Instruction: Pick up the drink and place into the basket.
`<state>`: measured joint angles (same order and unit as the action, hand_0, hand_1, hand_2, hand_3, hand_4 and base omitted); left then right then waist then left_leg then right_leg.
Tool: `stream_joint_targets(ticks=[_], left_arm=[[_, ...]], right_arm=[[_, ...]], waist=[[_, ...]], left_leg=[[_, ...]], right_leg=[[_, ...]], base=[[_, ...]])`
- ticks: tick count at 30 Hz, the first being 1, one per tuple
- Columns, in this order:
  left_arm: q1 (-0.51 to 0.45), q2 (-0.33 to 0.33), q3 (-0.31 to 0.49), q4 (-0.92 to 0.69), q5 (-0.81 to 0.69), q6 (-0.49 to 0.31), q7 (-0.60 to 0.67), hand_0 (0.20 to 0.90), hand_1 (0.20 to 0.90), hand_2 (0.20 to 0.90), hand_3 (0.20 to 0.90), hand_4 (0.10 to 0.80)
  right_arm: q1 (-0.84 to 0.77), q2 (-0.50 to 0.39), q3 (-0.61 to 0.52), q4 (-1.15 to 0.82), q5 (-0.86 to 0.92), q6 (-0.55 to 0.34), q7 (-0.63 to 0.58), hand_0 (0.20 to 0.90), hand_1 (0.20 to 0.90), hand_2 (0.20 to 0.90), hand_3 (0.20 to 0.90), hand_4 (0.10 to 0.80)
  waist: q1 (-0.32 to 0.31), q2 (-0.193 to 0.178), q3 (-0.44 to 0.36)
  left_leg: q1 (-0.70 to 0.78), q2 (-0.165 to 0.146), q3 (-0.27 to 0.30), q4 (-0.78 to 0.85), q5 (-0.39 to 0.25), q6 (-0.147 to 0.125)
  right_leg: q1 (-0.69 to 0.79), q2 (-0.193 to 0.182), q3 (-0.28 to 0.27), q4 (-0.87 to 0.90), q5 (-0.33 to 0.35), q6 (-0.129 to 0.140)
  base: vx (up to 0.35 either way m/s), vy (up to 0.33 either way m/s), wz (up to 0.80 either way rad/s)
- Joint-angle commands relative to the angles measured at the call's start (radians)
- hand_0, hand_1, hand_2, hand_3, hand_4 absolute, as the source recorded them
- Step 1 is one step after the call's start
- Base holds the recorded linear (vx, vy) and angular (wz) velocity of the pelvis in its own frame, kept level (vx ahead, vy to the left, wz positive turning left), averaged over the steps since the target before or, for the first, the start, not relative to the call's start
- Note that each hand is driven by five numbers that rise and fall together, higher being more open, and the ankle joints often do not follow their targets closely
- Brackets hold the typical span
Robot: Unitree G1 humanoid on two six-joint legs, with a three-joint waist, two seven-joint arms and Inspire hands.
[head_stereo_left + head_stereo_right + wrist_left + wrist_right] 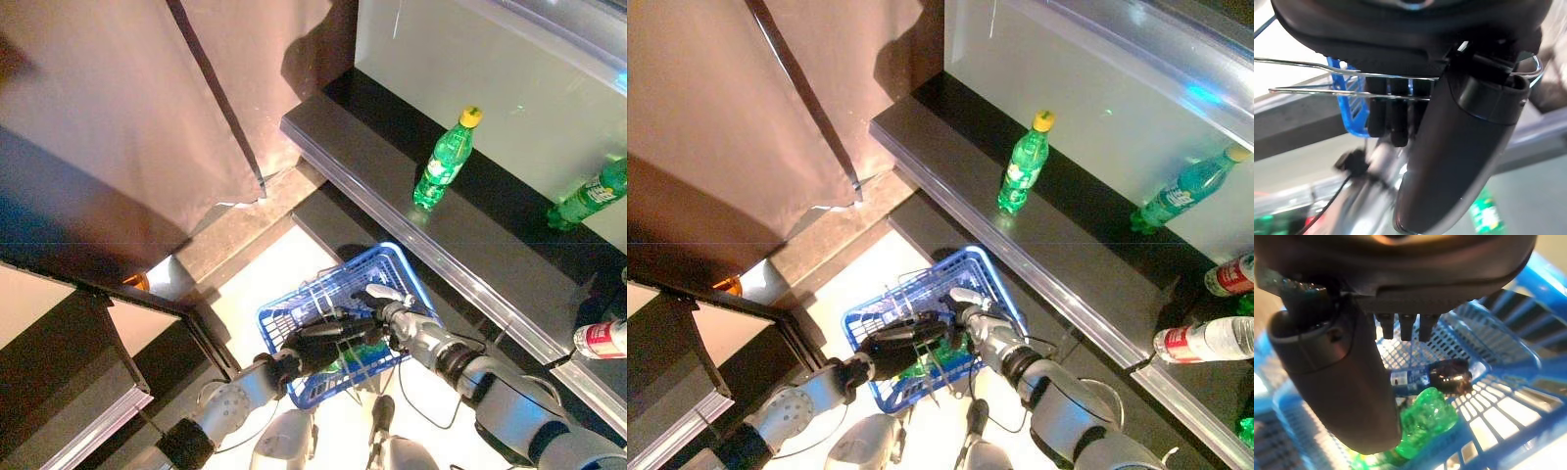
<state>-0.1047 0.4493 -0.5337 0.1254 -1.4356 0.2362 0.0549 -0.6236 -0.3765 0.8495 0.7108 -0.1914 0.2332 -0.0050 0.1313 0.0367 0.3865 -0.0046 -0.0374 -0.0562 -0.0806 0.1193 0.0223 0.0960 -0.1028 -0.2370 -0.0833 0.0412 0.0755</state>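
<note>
My left hand [321, 345] is shut on the thin wire handles [1317, 78] of the blue basket [394, 258] and holds it up in front of me. My right hand [390, 305] is over the basket's inside, its fingers [1400, 328] relaxed and holding nothing. In the right wrist view a green drink bottle [1426, 423] lies on the basket's floor beside a dark drink [1449, 376], just past the thumb. Green also shows through the basket under my hands [921, 369].
A dark shelf ledge [392, 171] runs across ahead. On it stand a green bottle with a yellow cap [446, 157] and another green bottle [591, 199]. Red-labelled bottles [1205, 343] lie lower right. A brown curtain [127, 98] hangs at the left.
</note>
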Motion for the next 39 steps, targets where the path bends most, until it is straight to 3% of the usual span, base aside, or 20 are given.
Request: stream_joint_targets(ticks=[1,5,8,16,21,27,30,39], left_arm=[[0.033,-0.115,0.091,-0.437,-0.091,-0.014,-0.161,0.300,0.300,0.300,0.200,0.100],[0.157,-0.100,0.185,-0.441,-0.045,0.007,-0.179,0.300,0.300,0.300,0.200,0.100],[0.202,-0.095,0.223,-0.431,0.008,-0.012,-0.177,0.300,0.300,0.300,0.200,0.100],[0.244,-0.080,0.267,-0.321,0.148,-0.141,-0.118,0.300,0.300,0.300,0.200,0.100],[0.284,-0.101,0.332,-0.115,0.232,-0.219,-0.068,0.300,0.300,0.300,0.200,0.100],[0.285,-0.133,0.394,0.180,0.372,-0.308,-0.095,0.300,0.300,0.300,0.200,0.100],[0.254,-0.172,0.422,0.399,0.400,-0.344,-0.131,0.300,0.300,0.300,0.200,0.100],[0.187,-0.237,0.450,0.775,0.516,-0.360,-0.098,0.300,0.300,0.300,0.200,0.100]], right_arm=[[0.089,-0.075,-0.034,-0.176,-0.005,0.012,-0.069,0.900,0.900,0.900,0.900,0.800],[0.261,-0.183,-0.131,-0.380,-0.045,-0.024,-0.069,0.900,0.900,0.900,0.900,0.800],[0.324,-0.216,-0.187,-0.453,-0.034,-0.035,-0.076,0.900,0.900,0.900,0.900,0.800],[0.451,-0.220,-0.304,-0.515,0.039,-0.076,-0.135,0.900,0.900,0.900,0.900,0.800],[0.555,-0.198,-0.382,-0.562,0.124,-0.136,-0.132,0.900,0.900,0.900,0.900,0.800],[0.647,-0.140,-0.428,-0.471,0.317,-0.176,-0.084,0.900,0.900,0.900,0.900,0.800],[0.675,-0.098,-0.429,-0.340,0.244,-0.211,-0.065,0.900,0.900,0.900,0.900,0.800],[0.680,0.045,-0.466,0.016,0.453,-0.217,0.024,0.900,0.900,0.900,0.900,0.800]], waist=[[0.010,-0.012,-0.173],[-0.006,-0.022,-0.199],[-0.009,-0.027,-0.215],[-0.024,-0.040,-0.246],[-0.055,-0.053,-0.263],[-0.088,-0.063,-0.280],[-0.108,-0.066,-0.286],[-0.131,-0.071,-0.300]], left_leg=[[0.044,0.034,0.021,-0.001,-0.084,-0.053],[0.067,0.046,0.031,-0.007,-0.088,-0.056],[0.075,0.052,0.034,-0.007,-0.087,-0.060],[0.084,0.063,0.041,-0.007,-0.084,-0.070],[0.087,0.072,0.061,-0.007,-0.084,-0.074],[0.090,0.082,0.091,-0.007,-0.088,-0.078],[0.095,0.088,0.115,-0.007,-0.097,-0.081],[0.104,0.092,0.142,-0.007,-0.110,-0.079]], right_leg=[[-0.017,-0.036,-0.002,0.047,-0.002,0.030],[0.009,-0.030,0.005,0.034,-0.004,0.037],[0.025,-0.025,0.006,0.022,-0.001,0.040],[0.041,-0.018,0.007,0.011,0.002,0.046],[0.037,-0.015,0.025,0.009,0.007,0.051],[0.028,-0.014,0.046,0.009,0.011,0.054],[0.025,-0.017,0.053,0.005,0.013,0.058],[0.020,-0.018,0.065,0.005,0.012,0.060]], base=[[0.069,-0.015,-0.06],[0.058,-0.022,-0.05],[0.030,-0.036,-0.10],[-0.003,-0.040,-0.03],[-0.037,-0.031,-0.09],[-0.028,-0.017,-0.15],[-0.023,-0.015,-0.24],[-0.019,-0.014,-0.14]])
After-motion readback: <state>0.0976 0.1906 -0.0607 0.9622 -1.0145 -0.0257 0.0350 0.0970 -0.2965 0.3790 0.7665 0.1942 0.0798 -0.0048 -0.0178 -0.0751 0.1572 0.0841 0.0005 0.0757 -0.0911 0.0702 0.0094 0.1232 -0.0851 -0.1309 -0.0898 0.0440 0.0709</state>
